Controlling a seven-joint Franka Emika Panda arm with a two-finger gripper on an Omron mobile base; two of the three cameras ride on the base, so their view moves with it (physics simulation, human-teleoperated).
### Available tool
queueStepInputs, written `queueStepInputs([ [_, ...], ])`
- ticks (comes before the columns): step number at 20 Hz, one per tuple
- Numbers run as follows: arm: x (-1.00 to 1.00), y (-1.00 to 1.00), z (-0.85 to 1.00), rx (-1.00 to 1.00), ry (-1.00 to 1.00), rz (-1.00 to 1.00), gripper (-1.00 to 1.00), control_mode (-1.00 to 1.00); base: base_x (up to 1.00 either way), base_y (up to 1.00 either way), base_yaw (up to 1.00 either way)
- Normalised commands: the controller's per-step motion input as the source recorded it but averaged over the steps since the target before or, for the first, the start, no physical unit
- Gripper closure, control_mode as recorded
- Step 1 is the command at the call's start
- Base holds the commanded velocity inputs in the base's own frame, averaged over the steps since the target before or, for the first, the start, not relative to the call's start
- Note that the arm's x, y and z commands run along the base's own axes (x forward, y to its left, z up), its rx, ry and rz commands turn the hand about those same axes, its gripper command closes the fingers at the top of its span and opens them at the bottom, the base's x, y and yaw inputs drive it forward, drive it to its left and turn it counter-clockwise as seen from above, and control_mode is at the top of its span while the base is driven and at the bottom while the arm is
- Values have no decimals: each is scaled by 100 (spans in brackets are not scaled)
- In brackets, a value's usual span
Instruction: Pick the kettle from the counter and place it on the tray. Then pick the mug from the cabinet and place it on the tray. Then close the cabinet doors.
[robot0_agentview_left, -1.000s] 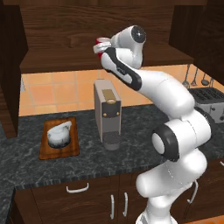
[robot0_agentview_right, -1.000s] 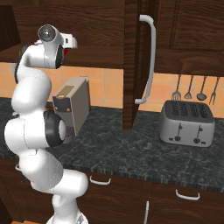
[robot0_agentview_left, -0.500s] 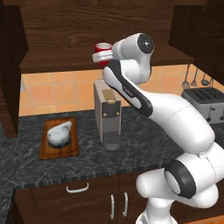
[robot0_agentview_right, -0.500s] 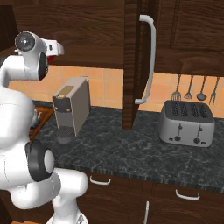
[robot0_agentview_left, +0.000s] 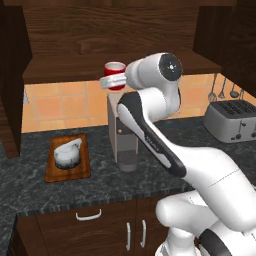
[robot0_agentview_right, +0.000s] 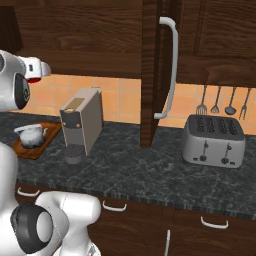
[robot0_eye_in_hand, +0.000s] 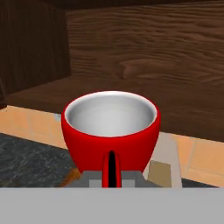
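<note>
Gripper (robot0_agentview_left: 111, 81) was clenched on the mug (robot0_agentview_left: 115, 75), gripping it by the handle side; in the hand view the red handle loop sat right at the fingertips and the white inside faced up, so the mug (robot0_eye_in_hand: 111, 127) rode upright. It hung in the air out in front of the cabinet (robot0_agentview_left: 120, 30) shelf edge, above the grey coffee machine (robot0_agentview_left: 122, 135), not resting on anything. My reading: held level and clear of the shelf so it could be carried left and down toward the tray without tipping.

Kettle (robot0_agentview_left: 67, 152) sat on the tray (robot0_agentview_left: 68, 172) at the left of the counter (robot0_agentview_left: 150, 175), near the tray's middle, spout side hard to make out. That left bare board on the near side, which looked like the likely spot for the mug. So I judged the kettle step done, the mug step in hand, the doors not yet closed.

The right cabinet door (robot0_agentview_right: 151, 75) stood swung out toward the room, edge-on in the right base view, its long silver bar handle (robot0_agentview_right: 170, 67) facing right. The left door (robot0_agentview_left: 11, 75) also stood open at the far left. Open because the mug had to come out between them.

Count: one mug, one kettle, one tray, two cabinet doors, one coffee machine, one toaster (robot0_agentview_right: 214, 141) with four slots at the right. Four utensils (robot0_agentview_right: 222, 105) hung on the tiled wall above the toaster. Lower-cupboard handles too partly seen to count.
</note>
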Motion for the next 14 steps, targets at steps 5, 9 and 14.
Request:
queueStepInputs([
  [5, -69, 29, -64, 4, 1, 3, 100, -100, 0, 0, 0],
  [9, -43, 26, -67, 7, 0, 4, 100, -100, 0, 0, 0],
  [14, -2, 31, -74, 5, 2, 2, 100, -100, 0, 0, 0],
])
